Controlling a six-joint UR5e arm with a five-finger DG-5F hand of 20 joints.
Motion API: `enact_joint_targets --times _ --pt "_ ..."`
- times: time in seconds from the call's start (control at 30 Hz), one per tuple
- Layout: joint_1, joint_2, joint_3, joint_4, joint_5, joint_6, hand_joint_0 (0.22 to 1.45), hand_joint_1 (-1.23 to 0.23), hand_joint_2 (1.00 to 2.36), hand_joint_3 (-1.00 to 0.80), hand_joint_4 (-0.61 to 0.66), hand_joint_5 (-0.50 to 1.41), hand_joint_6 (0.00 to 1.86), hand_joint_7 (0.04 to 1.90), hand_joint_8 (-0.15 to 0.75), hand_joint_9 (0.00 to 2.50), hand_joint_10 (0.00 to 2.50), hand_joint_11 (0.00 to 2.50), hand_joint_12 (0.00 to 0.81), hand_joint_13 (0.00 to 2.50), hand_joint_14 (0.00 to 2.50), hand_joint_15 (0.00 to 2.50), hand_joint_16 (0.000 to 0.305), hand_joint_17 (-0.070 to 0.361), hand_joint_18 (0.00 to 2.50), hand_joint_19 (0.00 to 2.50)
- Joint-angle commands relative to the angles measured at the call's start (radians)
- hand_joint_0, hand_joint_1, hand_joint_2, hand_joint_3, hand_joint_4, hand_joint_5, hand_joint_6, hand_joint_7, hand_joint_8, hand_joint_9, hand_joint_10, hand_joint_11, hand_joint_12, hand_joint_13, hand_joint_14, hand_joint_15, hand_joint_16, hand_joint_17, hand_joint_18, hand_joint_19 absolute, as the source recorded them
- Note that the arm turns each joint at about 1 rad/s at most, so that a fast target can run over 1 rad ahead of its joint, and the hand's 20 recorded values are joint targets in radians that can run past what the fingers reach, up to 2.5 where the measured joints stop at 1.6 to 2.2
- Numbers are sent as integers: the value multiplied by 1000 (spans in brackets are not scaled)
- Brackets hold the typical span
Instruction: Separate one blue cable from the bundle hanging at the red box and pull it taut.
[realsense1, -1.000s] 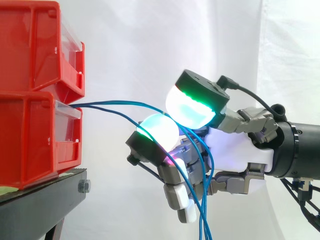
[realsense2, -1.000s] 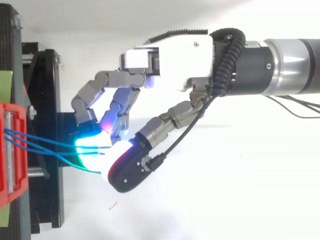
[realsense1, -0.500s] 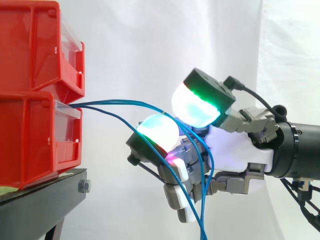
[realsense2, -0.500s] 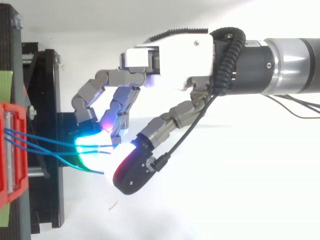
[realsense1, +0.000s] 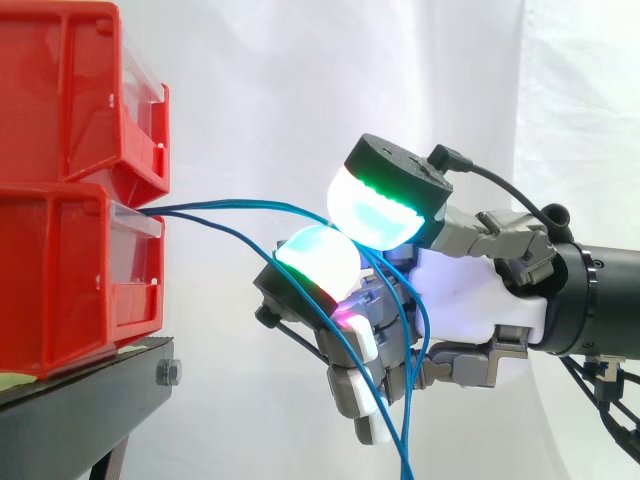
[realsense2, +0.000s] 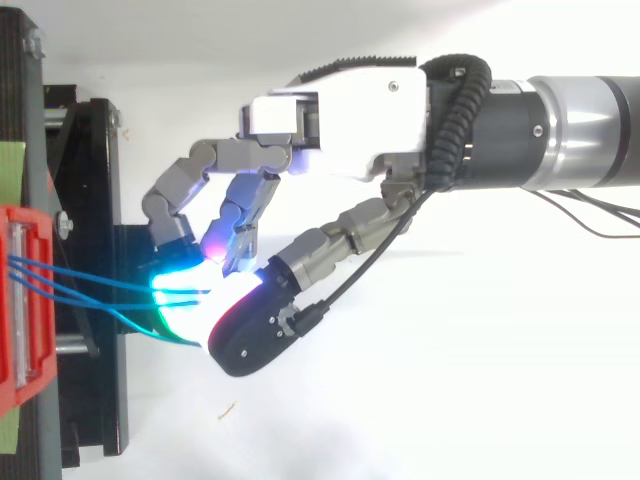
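Horizontally, the hand (realsense1: 470, 300) points at the red box (realsense1: 70, 260); curled fingers (realsense1: 318, 262) and thumb pinch a blue cable (realsense1: 270, 205)

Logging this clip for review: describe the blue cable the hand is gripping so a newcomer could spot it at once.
Find the lower red plastic bin at the left; thin blue cables leave its clear front. The top blue cable arcs almost level to the robot hand and is pinched between two glowing pads, while its neighbours slope down past the fingers.
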Motion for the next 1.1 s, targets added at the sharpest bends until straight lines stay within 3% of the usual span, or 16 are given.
enact_joint_targets --times 0.0,0.33,0.53,0.6,0.8,0.97,1.07 --pt "1 0 0 0 0 -2 716 -857 1016 -255 21 -184 917 1227 377 928 17 853 406 991 17 545 47 106 986 517" --pt "1 -1 0 -3 0 -3 828 -900 1000 -500 9 -186 933 1212 358 931 17 864 388 982 18 551 44 99 943 511" --pt "1 -1 -2 -4 0 -5 722 -898 1000 -500 97 -171 928 1174 361 967 14 864 387 999 19 539 44 99 979 495" --pt "1 0 -2 -4 0 -5 633 -853 1000 -500 126 -160 913 1110 367 986 17 859 388 1006 20 553 44 100 983 521" --pt "1 -1 -3 -1 0 -5 517 -708 1000 -500 153 -149 877 1099 390 1024 15 849 414 1041 17 554 49 111 1024 533" --pt "3 0 -3 0 0 -5 580 -578 1000 -500 152 -149 857 1113 379 1033 17 821 407 1044 17 560 48 108 1011 571" --pt "3 0 -5 0 0 -5 630 -611 1004 -443 126 -146 854 1156 382 1040 18 827 403 1045 19 560 48 107 1010 575"
